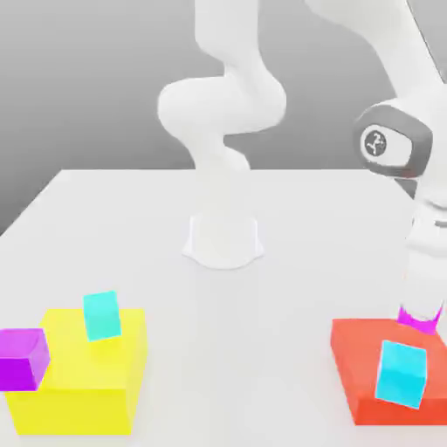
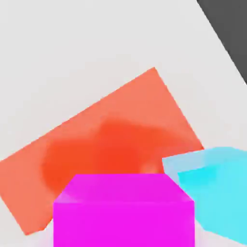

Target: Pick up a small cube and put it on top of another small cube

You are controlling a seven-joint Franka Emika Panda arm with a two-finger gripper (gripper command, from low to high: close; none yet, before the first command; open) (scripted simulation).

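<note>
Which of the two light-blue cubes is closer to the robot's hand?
The cyan cube on the red block, right beside the gripper. The other cyan cube sits on the yellow block across the table.

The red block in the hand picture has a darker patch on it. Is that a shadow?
Likely yes: in the hand view a soft, darker blotch lies on the red block just beyond the pink cube, like a blurry-edged shadow. In the exterior view the light is even, with no glare, and the yellow block has a darker front face.
</note>
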